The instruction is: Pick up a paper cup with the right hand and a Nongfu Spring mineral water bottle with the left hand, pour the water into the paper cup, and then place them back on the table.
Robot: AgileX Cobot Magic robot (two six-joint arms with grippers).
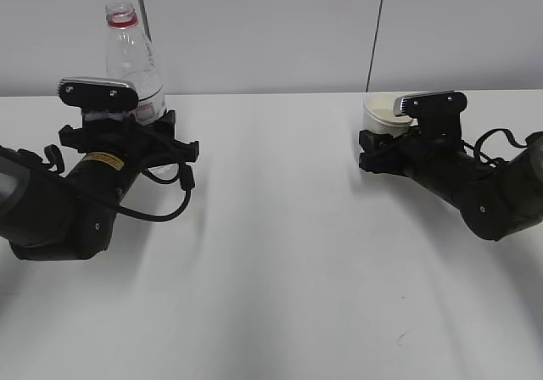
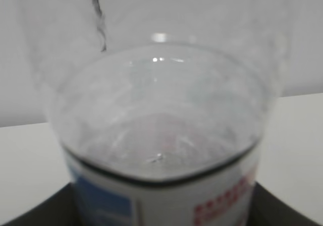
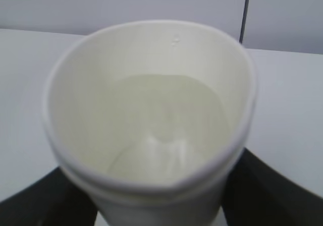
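Note:
The Nongfu Spring mineral water bottle (image 1: 134, 62) stands upright on the table (image 1: 280, 261) at the far left, uncapped, with a red neck ring. My left gripper (image 1: 127, 136) is closed around its lower body. In the left wrist view the bottle (image 2: 161, 100) fills the frame, water reaches just above its label, and black fingers (image 2: 30, 218) press its sides. The paper cup (image 1: 382, 113) is held at the far right inside my right gripper (image 1: 380, 149). In the right wrist view the cup (image 3: 151, 100) has its near rim pinched, and fingers (image 3: 275, 195) flank it. It seems to hold a little clear liquid.
A grey wall with two dark vertical seams (image 1: 377, 24) rises just behind the table's far edge. The white tabletop stretches between the two arms and toward the front. A black cable (image 1: 161, 215) loops beside the left arm.

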